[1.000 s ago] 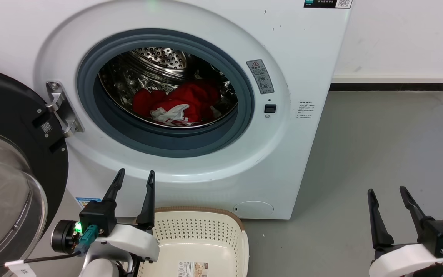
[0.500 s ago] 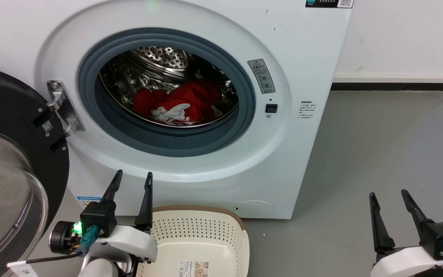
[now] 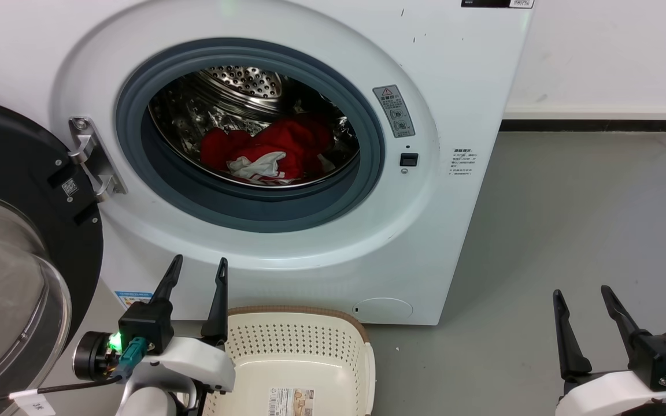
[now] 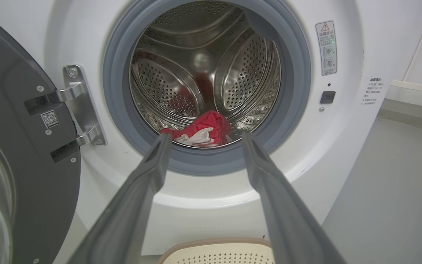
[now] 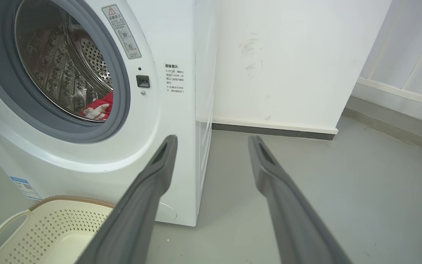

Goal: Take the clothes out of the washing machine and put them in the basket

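Step in hand: the reach has not begun. The clothes (image 3: 266, 153) lie as a red heap with a white patch low in the drum (image 3: 240, 81) of the washing machine (image 3: 437, 242).
Left gripper (image 3: 200, 260): jaws wide and holding nothing, low before the machine, just beside the basket (image 3: 310, 341).
Right gripper (image 3: 580, 292): jaws wide and holding nothing, over the floor (image 3: 570, 202), well apart from the machine.
Basket: on the floor below the opening, with no fabric in the part that shows.
Next move: probably the left arm rises over the grey gasket (image 3: 252, 214), dips into the drum and pinches a top fold.
Hard to make out: the heap is tangled, perhaps two garments. The basket's near half and the open door (image 3: 15, 190) are cut off.
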### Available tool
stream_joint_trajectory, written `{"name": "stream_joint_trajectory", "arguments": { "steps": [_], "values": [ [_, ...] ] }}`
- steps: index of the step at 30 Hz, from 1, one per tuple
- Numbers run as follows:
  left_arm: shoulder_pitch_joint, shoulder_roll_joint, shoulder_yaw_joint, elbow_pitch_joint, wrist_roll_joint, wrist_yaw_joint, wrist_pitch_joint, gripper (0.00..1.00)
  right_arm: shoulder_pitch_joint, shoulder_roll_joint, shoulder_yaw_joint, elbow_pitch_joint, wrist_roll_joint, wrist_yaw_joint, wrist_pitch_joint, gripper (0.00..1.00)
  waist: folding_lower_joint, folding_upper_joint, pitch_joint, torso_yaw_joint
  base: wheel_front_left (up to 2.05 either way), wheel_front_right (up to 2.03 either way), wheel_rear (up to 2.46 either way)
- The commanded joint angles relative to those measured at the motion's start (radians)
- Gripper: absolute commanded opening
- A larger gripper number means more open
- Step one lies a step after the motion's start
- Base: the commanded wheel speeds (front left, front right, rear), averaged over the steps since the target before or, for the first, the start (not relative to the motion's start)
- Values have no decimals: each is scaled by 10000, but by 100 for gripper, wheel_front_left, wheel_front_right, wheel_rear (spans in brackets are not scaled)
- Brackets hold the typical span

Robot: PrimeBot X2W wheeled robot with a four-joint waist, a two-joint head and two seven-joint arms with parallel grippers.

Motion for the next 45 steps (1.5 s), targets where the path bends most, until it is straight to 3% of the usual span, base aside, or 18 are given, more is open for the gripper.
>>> {"name": "stream_joint_trajectory", "arguments": {
  "steps": [1,11,18,33,45],
  "values": [
    [-130,-16,12,23,43,-17,-50,100,-37,20,27,-12,3,-7,-44,100,0,0,39,-15,0,0,0],
    [-817,209,282,383,-60,-9,-39,100,-337,22,364,-291,52,-7,-51,100,0,0,653,-452,0,0,0],
    [-2131,676,632,1425,-351,-74,-39,100,-699,20,662,-679,100,-7,-27,100,0,0,1709,-1035,0,0,0],
    [-6138,2172,188,4104,-459,-302,86,100,-1912,25,1381,-873,199,-7,-398,100,0,0,4703,-2035,0,0,0],
    [-9495,3620,-610,5898,-525,-345,965,100,-2605,28,2146,-449,790,-7,-1018,100,0,0,6174,-3098,0,0,0]
  ]
}}
